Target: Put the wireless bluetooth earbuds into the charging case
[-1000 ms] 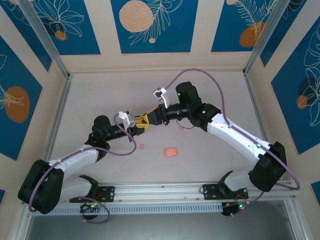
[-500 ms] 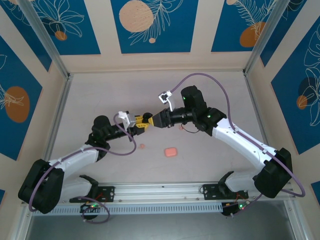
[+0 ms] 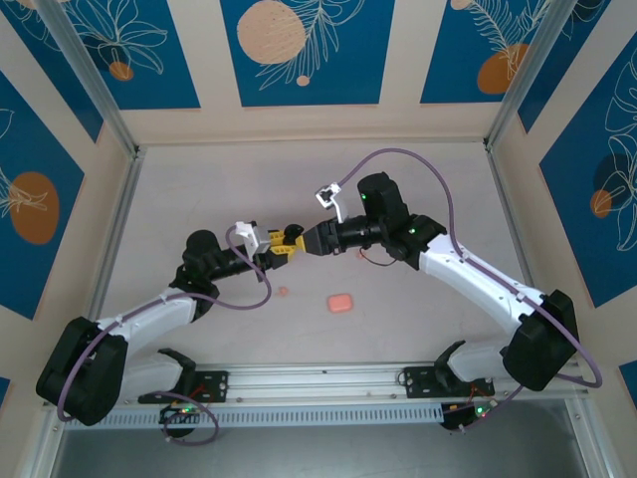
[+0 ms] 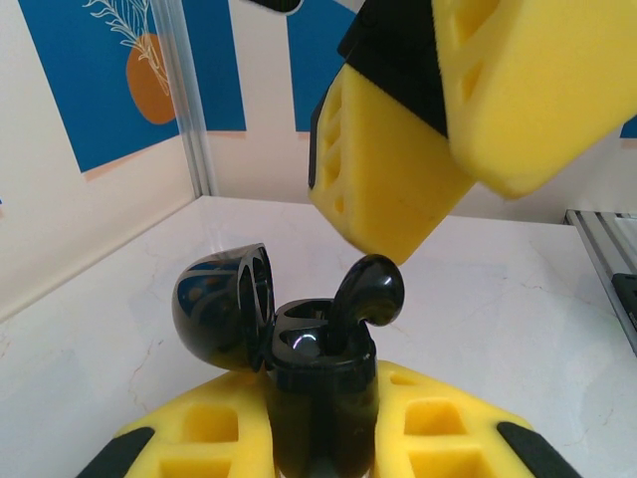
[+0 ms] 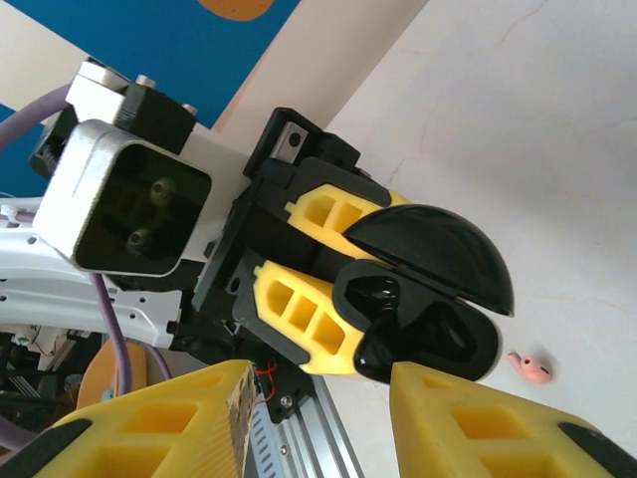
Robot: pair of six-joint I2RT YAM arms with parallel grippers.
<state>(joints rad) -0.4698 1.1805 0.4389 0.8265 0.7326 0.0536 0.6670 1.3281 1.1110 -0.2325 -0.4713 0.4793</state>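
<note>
We see L claw [image 4: 318,453] clamped on glossy black plastic charging case [image 4: 318,383], flipped open w/ black earbud [image 4: 370,294] standing inside, R claw [image 5: 318,398] fingers apart just above case.

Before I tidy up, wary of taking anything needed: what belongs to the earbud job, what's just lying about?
In hand: black charging case, open, in the left jaws; black earbud sitting in it.
Lying about: pink case; small pink piece, both on the table.
</note>
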